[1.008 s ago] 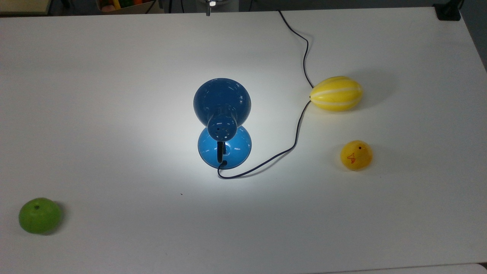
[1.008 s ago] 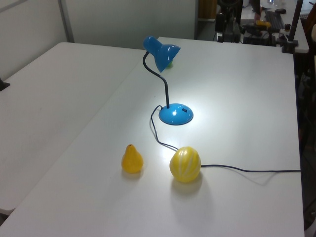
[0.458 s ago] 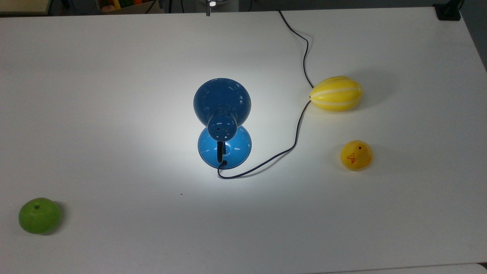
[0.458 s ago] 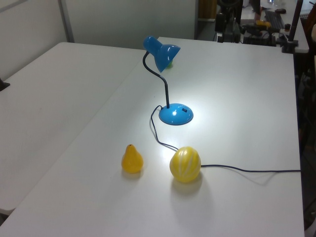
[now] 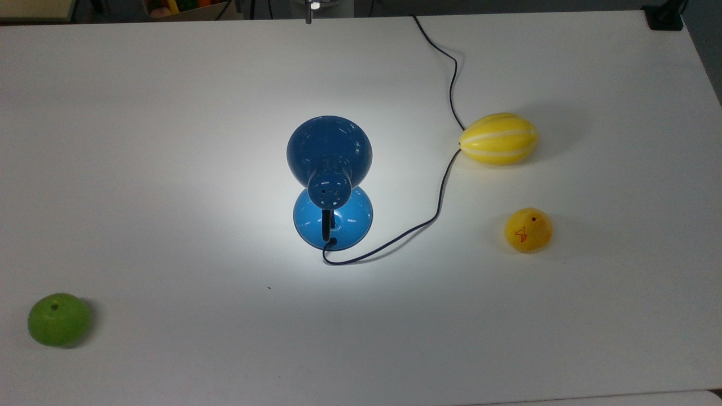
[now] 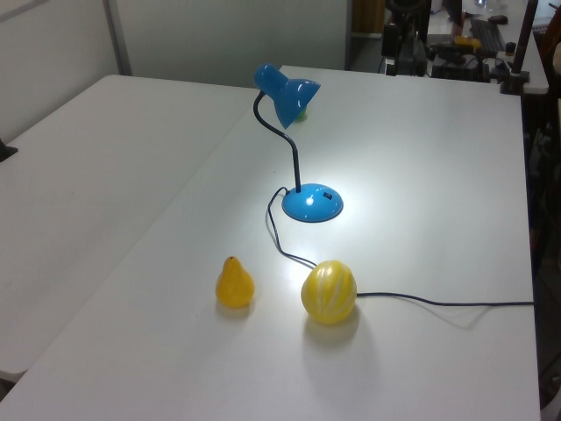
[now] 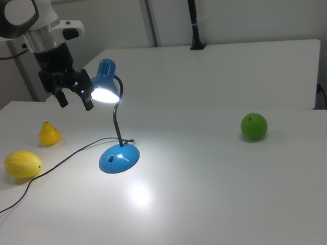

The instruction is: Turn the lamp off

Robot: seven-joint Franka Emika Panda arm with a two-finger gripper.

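One thing matters most: no change is seen on the table (image 5: 169, 101) from a second ago. The lamp (image 5: 329, 145) was lit then and is lit now, with a bright patch of light thrown on the table around its base (image 5: 333, 221). So the task is judged not yet begun; the light has not been put out.

The lamp is found in the middle of the table, with its shade bent over the base. A small dark mark (image 6: 325, 196) is seen on top of the base, and it is taken to be the switch, though this cannot be told for sure. The cord (image 5: 445, 175) is led away from the base, past the striped yellow fruit (image 5: 498, 138), which is touched by it.

The gripper (image 7: 74, 99) is held up high, well away from the lamp's shade, on the right view's left. Its two fingers (image 7: 61, 98) are spread apart and nothing is held between them. The base is well below it, so a move down to the switch is thought to be needed.

The yellow pear (image 5: 528, 229) and the green apple (image 5: 58, 319) are set well apart from the lamp and need not be touched.
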